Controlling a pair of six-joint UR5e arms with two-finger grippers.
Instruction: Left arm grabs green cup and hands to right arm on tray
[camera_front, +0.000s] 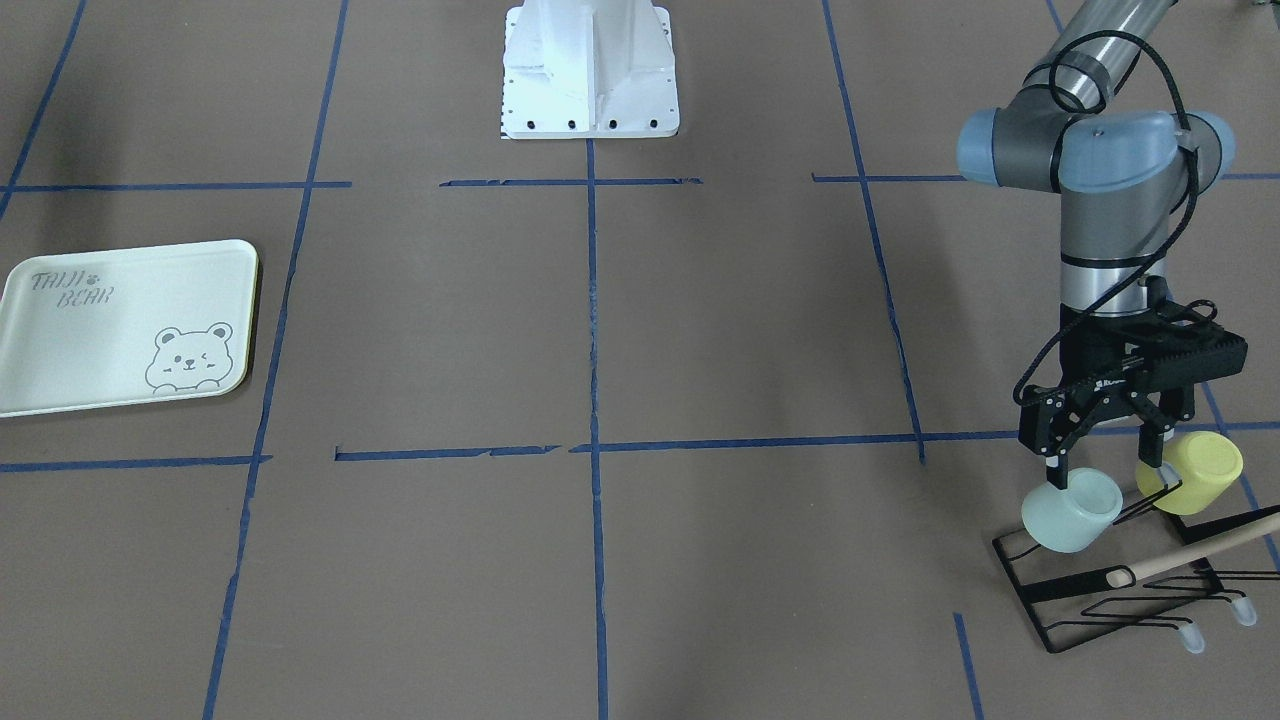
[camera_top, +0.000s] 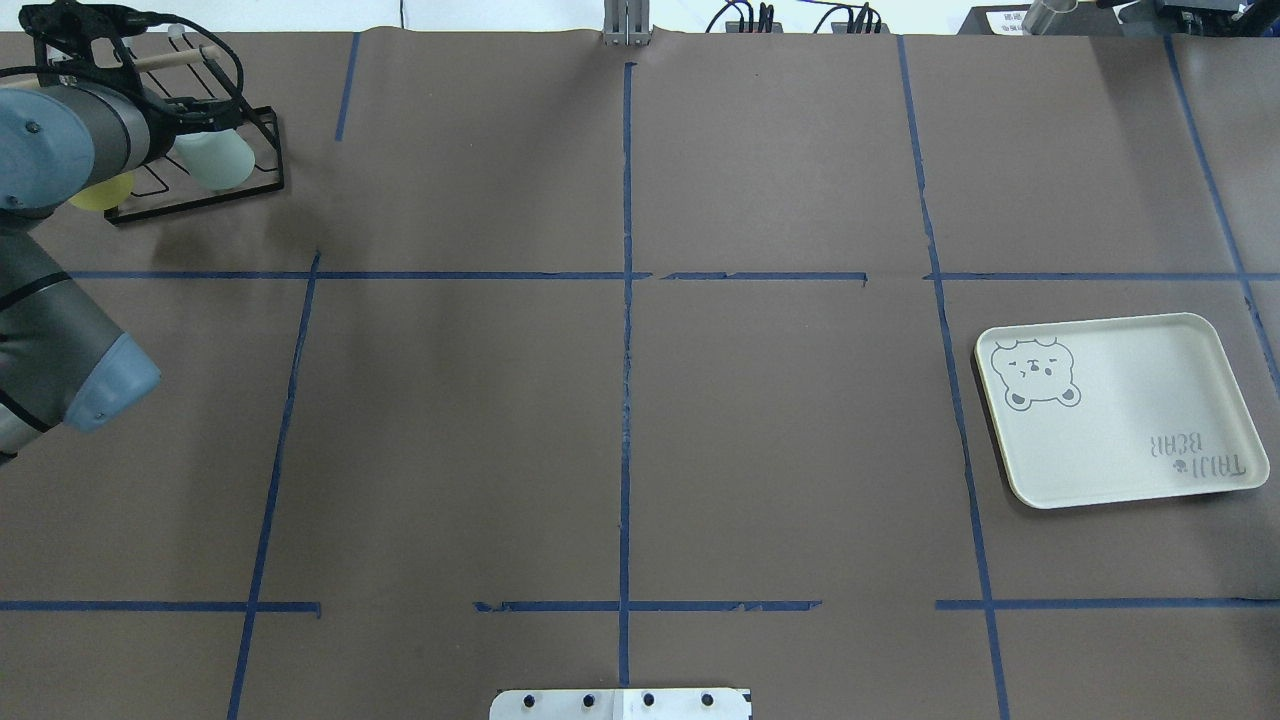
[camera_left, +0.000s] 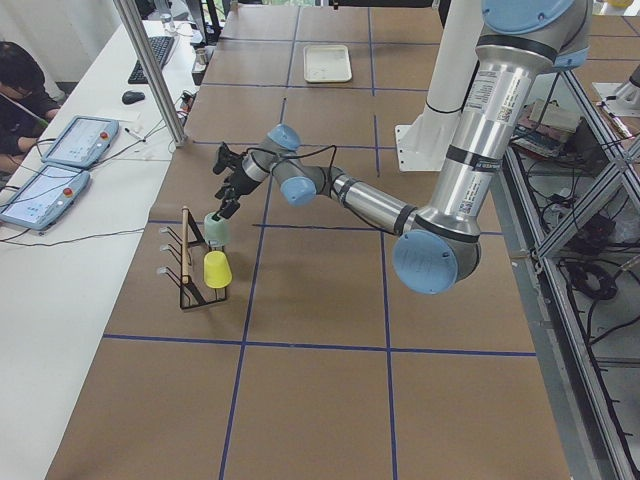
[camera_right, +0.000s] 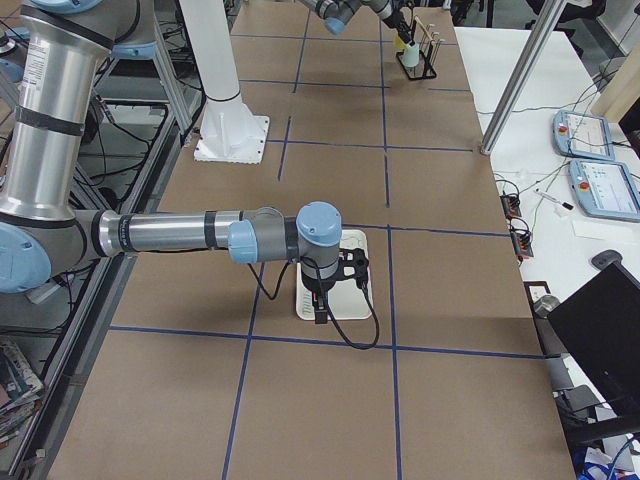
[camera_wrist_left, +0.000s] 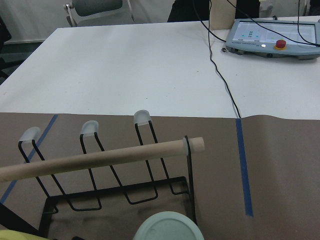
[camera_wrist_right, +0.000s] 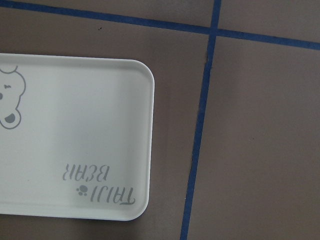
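The small, smooth mint-green plastic cup (camera_front: 1072, 510) sits tilted on a black wire rack (camera_front: 1062, 588) at the far left corner of our desk (camera_front: 700, 330). Our left end effector (camera_front: 1103, 468) hangs over it, spread and gripping nothing. We judge the cup light, stiff and slick, so pinch across its wall. We cannot tell how open the right end effector (camera_right: 320, 312) is.

The left gripper (camera_front: 1103, 470) hangs, jaws apart, over the green cup (camera_front: 1072, 512) and yellow cup (camera_front: 1198, 472) on a black wire rack (camera_front: 1062, 588). The tray (camera_front: 90, 340) lies far off.
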